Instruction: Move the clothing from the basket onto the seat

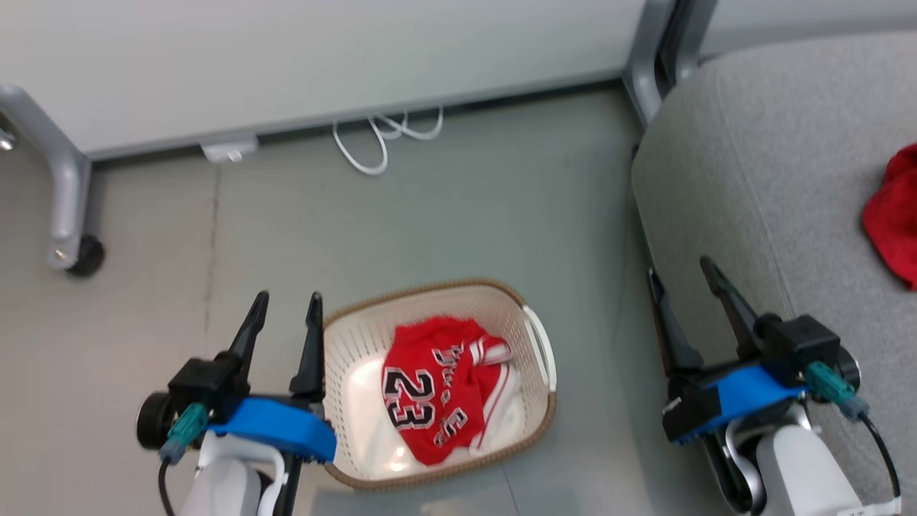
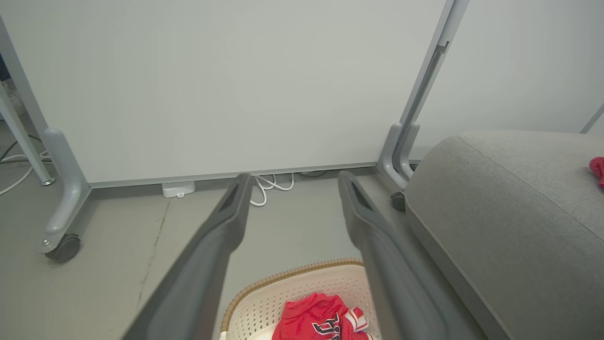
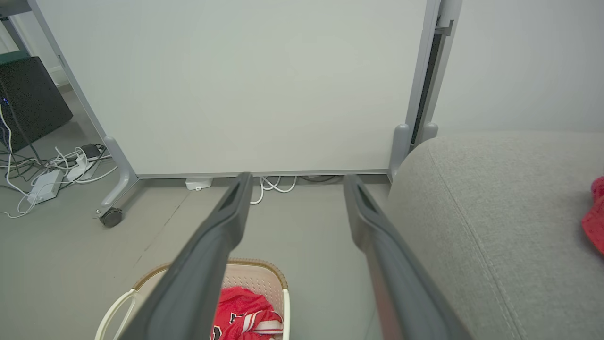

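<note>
left gripper (image 1: 288,297) at 7 o'clock, jaws spread, empty | right gripper (image 1: 679,269) at 4 o'clock, jaws spread, empty, by the seat (image 1: 752,143) edge | progress: roughly half by my reckoning; one red garment (image 1: 895,215) lies on seat at 3 o'clock, jersey (image 1: 430,387) not yet lifted from basket (image 1: 430,287) at 6 o'clock | jersey: red, crumpled, black "23" facing up, striped trim showing

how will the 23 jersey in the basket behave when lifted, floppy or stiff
Probably floppy: the jersey lies crumpled in folds, so it should hang from wherever it is pinched. Likely light, being thin cloth. A trailing end might catch the basket rim and nudge it.
</note>
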`<state>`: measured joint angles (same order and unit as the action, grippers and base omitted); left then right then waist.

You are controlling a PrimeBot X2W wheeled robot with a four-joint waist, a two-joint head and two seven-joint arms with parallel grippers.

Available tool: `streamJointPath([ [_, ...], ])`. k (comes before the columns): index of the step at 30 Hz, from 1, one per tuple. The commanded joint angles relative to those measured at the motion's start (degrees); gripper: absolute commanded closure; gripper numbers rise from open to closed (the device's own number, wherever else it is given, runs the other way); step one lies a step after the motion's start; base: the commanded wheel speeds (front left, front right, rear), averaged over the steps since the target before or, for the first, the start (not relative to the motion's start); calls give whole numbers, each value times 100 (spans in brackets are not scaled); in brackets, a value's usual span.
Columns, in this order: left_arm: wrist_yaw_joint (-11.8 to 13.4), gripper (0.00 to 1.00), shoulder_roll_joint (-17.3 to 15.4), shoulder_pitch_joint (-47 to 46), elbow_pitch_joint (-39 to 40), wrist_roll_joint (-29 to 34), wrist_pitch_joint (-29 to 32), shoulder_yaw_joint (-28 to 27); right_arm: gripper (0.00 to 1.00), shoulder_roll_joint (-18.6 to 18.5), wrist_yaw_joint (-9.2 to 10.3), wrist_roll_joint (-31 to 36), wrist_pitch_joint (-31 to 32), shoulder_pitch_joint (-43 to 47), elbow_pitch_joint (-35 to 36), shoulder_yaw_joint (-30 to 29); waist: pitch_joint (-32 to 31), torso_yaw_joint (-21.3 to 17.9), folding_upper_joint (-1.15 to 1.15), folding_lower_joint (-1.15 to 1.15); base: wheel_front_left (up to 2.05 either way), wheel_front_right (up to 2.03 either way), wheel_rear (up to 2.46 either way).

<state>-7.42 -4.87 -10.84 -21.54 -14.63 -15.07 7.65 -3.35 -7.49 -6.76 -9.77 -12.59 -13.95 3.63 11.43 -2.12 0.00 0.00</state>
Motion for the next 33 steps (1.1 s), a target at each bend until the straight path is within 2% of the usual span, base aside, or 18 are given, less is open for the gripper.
streamJointPath([
  [1,-7,0,-28,-262,-83,21,-15,96,0,14,-1,27,-37,-198,69,52,599,-218,0,0,0,0,0],
  [7,-7,0,-142,-996,-573,-1,-15,561,0,21,-1,34,-129,-720,209,283,1618,-500,0,0,0,0,0],
  [15,-7,0,-388,-1897,-1466,-259,-16,1287,0,41,-1,-76,-311,-1276,178,578,2604,-965,0,0,0,0,0],
  [26,-7,0,-789,-2864,-2472,-539,-15,1958,0,55,-1,-409,-515,-1643,165,961,3596,-1630,0,0,0,0,0],
  [33,-7,0,-947,-3336,-3216,-805,91,2115,0,54,-1,-683,-545,-1806,219,1163,4011,-1891,0,0,0,0,0],
])
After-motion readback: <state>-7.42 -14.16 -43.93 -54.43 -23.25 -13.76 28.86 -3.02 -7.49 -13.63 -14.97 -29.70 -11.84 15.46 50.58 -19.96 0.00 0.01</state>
